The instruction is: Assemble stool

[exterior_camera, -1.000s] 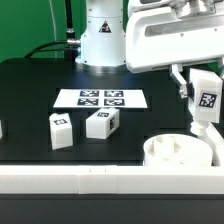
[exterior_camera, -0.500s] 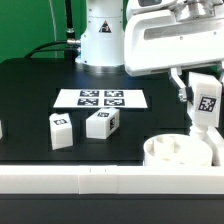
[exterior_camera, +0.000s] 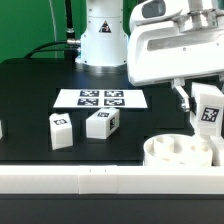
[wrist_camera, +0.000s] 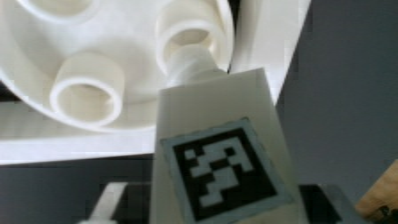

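The gripper (exterior_camera: 203, 100) is clamped on one chunky stool leg (exterior_camera: 209, 118), its fingers pressed against the leg's sides. The leg hangs with its long axis close to vertical and its tag facing the exterior camera. The round seat (exterior_camera: 180, 153) lies upturned on the table (exterior_camera: 30, 90) just below the leg, a little toward the exterior view's left. In the wrist view the leg's (wrist_camera: 217, 150) lower end points at the seat's (wrist_camera: 54, 30) tubular sockets. The nearest socket (wrist_camera: 189, 40) looks empty, though the leg may hide part of its mouth. Another socket (wrist_camera: 89, 97) is plainly empty. Two loose legs (exterior_camera: 60, 131) (exterior_camera: 102, 123) lie well apart from the seat, near the marker board (exterior_camera: 100, 99).
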Robot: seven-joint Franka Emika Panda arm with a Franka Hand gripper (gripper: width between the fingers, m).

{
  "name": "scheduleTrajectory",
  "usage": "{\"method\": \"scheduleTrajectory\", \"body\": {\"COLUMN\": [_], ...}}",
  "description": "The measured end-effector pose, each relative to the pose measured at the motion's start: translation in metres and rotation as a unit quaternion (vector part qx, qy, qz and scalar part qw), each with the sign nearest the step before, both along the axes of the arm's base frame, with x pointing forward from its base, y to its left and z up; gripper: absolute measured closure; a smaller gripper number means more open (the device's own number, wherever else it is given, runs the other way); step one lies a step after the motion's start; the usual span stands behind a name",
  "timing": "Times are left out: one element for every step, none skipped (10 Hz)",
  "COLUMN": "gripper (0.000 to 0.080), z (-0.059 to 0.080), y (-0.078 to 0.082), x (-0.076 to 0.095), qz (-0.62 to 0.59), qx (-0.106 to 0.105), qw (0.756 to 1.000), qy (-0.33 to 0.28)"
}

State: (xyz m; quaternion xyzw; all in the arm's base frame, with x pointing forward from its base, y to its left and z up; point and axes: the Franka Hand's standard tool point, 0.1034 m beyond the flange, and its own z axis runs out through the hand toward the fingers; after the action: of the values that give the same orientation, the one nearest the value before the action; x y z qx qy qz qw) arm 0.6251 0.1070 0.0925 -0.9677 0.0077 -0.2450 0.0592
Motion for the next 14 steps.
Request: {"method": "scheduleTrajectory", "body": {"gripper": [0.0475, 0.0475, 0.0475, 0.0475, 0.0475, 0.0475, 0.0475, 0.0475, 0.0475, 0.0475, 0.0475, 0.0475, 0.0475, 0.0392], "z": [-0.003, -0.005, -0.009, -0.011, -0.012, -0.015, -0.015, -0.015, -0.015, -0.015, -0.015, -0.015, -0.015, -0.015], "y": [0.001, 0.002, 0.003, 0.003, 0.003, 0.003, 0.002, 0.001, 0.001, 0.001, 0.000, 0.000, 0.000, 0.000], "x": [-0.001, -0.003, -0.004, -0.004, -0.005, -0.006, -0.006, -0.007, -0.007, -0.007, -0.006, -0.007, -0.007, -0.007], "qz": [0.001, 0.002, 0.003, 0.003, 0.003, 0.004, 0.007, 0.008, 0.009, 0.008, 0.009, 0.010, 0.012, 0.013], "qx": [0.000, 0.000, -0.001, -0.001, -0.001, -0.002, -0.004, -0.005, -0.006, -0.006, -0.008, -0.008, -0.009, -0.010], "qw": [1.000, 1.000, 1.000, 1.000, 1.000, 1.000, 1.000, 1.000, 1.000, 1.000, 1.000, 0.999, 0.999, 0.999], "qy": [0.002, 0.004, 0.007, 0.008, 0.009, 0.011, 0.009, 0.005, -0.002, -0.012, -0.028, -0.035, -0.035, -0.036]}}
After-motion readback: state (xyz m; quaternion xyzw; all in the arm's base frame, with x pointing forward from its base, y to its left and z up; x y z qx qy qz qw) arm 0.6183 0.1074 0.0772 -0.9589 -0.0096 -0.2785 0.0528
